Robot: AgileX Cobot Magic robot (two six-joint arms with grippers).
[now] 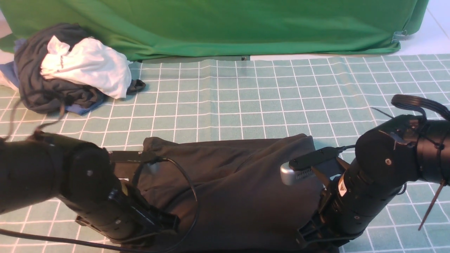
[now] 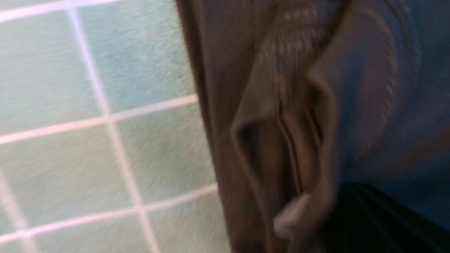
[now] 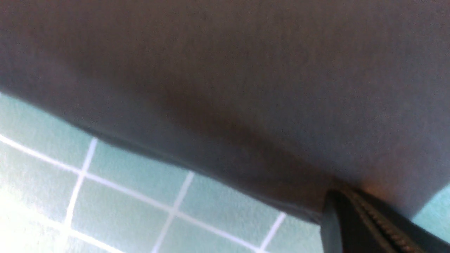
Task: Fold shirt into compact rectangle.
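The black shirt (image 1: 232, 175) lies folded into a wide band on the near middle of the checked table, plain side up. Both arms reach down to its near edge, one at each end. In the left wrist view my left gripper (image 2: 365, 218) is a dark blurred shape shut on bunched shirt (image 2: 281, 70) fabric by the ribbed collar, beside the white neck label (image 2: 290, 212). In the right wrist view my right gripper (image 3: 365, 218) is shut, with the shirt (image 3: 246, 70) hem pinched between its toothed pads. In the front view both sets of fingertips are hidden.
A dark grey and blue bundle of clothes (image 1: 38, 80) with a white garment (image 1: 91, 66) on top sits at the back left. A green backdrop cloth (image 1: 225, 24) hangs along the far edge. The teal grid table cover (image 1: 246, 98) lies beyond the shirt.
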